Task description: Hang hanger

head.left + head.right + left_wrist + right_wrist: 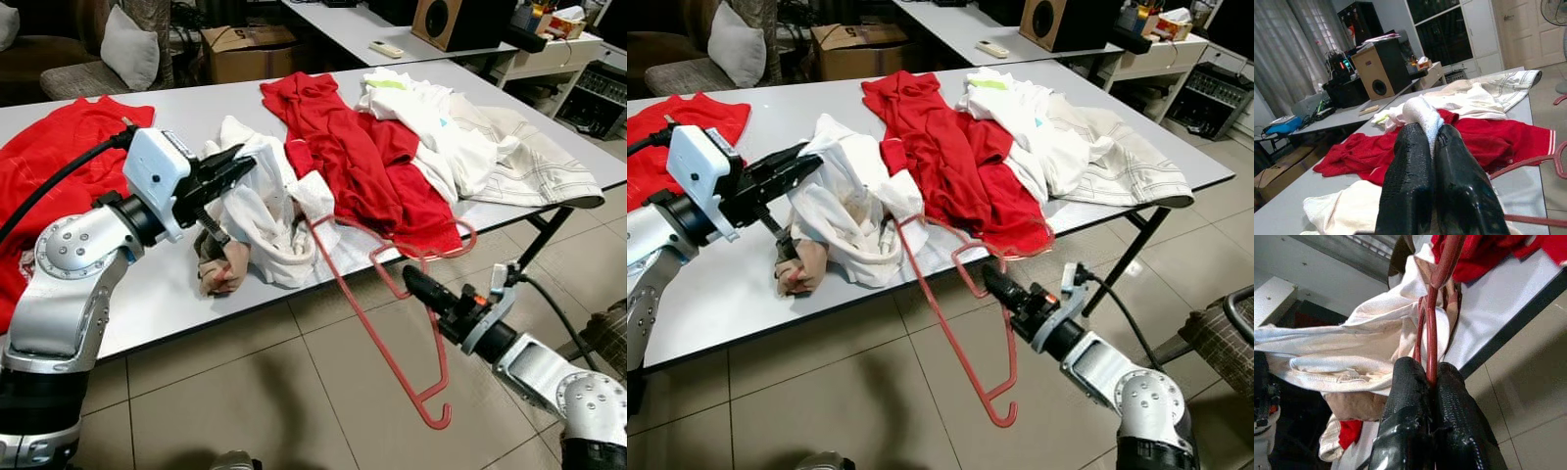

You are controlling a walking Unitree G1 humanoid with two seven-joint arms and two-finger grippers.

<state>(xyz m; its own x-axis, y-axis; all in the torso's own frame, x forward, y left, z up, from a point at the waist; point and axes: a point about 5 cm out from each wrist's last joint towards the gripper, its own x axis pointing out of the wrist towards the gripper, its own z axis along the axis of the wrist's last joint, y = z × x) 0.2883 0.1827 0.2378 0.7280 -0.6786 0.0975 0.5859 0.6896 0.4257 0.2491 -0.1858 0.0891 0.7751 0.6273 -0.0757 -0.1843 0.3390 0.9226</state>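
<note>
On the left, a red shirt (59, 157) lies at the end of the grey tabletop (176, 294). Next to it the left end effector (230, 168) reaches over the tabletop with its fingers (1410, 186) pressed together on a fold of the white garment (265, 211), which is bunched near the front edge. Further right a second red garment (343, 147) sprawls across the middle, with a cream and white pile (470, 147) beyond it. The red hanger (387, 323) hangs off the front edge: its upper end touches the white garment, its long axis slants down toward the tiled floor (294, 392), and its hook points down at the low end. The right end effector (416, 284), below the tabletop edge, has its fingers (1449, 421) clamped on the hanger's thin red bar. No writing is legible anywhere.
</note>
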